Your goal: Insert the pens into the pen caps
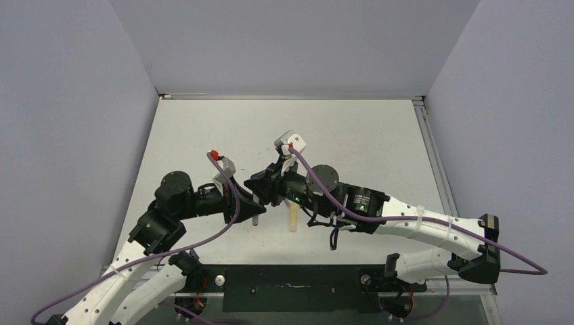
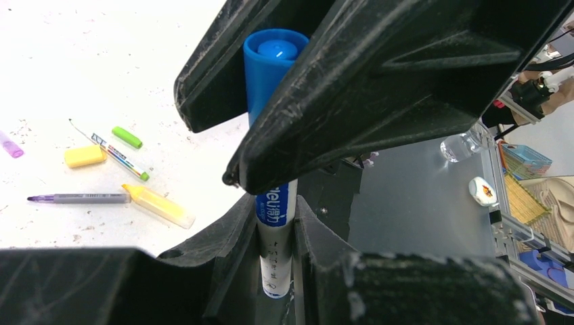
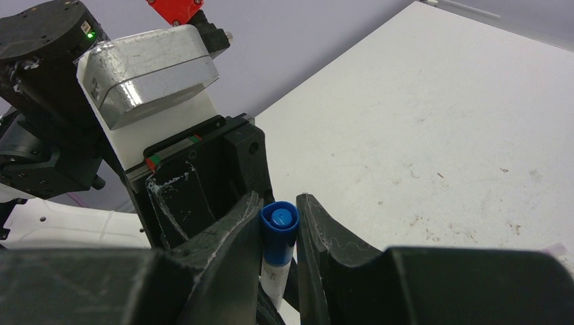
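Left gripper (image 2: 274, 206) clamped on the white pen (image 2: 275, 264), its barrel pinched between both fingers. Blue cap (image 2: 267, 74) sits over the far end of the white pen, with the right gripper (image 3: 279, 208) squeezed onto that cap from both sides. On the table (image 2: 81, 54) left of the white pen, lying loose: yellow marker (image 2: 159, 205), purple pen (image 2: 78, 198), grey-green pen (image 2: 112, 150), yellow cap (image 2: 84, 156), green cap (image 2: 126, 137).

I count four pens: one white pen (image 2: 275, 257), one yellow marker (image 2: 160, 206), one purple-tipped pen (image 2: 78, 198) and one thin green-tipped pen (image 2: 116, 153). Caps, four as well: one blue cap (image 2: 267, 71), one yellow cap (image 2: 84, 156), one green cap (image 2: 127, 137), one purple cap (image 2: 10, 145).
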`<action>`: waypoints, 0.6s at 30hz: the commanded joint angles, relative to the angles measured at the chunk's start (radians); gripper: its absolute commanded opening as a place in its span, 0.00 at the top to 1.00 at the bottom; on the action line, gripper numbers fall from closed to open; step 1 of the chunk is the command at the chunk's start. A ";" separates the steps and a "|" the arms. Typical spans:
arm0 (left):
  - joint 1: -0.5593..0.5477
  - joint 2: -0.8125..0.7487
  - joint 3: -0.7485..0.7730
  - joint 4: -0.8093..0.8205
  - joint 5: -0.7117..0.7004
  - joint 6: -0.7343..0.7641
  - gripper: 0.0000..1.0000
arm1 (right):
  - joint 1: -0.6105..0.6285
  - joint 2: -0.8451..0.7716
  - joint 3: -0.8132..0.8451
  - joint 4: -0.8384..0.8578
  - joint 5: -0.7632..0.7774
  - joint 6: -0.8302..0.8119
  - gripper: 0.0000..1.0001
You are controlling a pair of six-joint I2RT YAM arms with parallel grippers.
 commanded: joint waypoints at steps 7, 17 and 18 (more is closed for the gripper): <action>0.013 0.048 0.149 0.137 -0.115 -0.017 1.00 | 0.033 -0.033 -0.133 -0.118 -0.187 0.033 0.95; 0.013 0.106 0.211 0.157 -0.132 -0.015 1.00 | 0.034 -0.041 -0.209 -0.148 -0.233 0.048 0.95; 0.013 0.108 0.214 0.161 -0.136 -0.015 1.00 | 0.035 -0.042 -0.219 -0.146 -0.239 0.054 0.95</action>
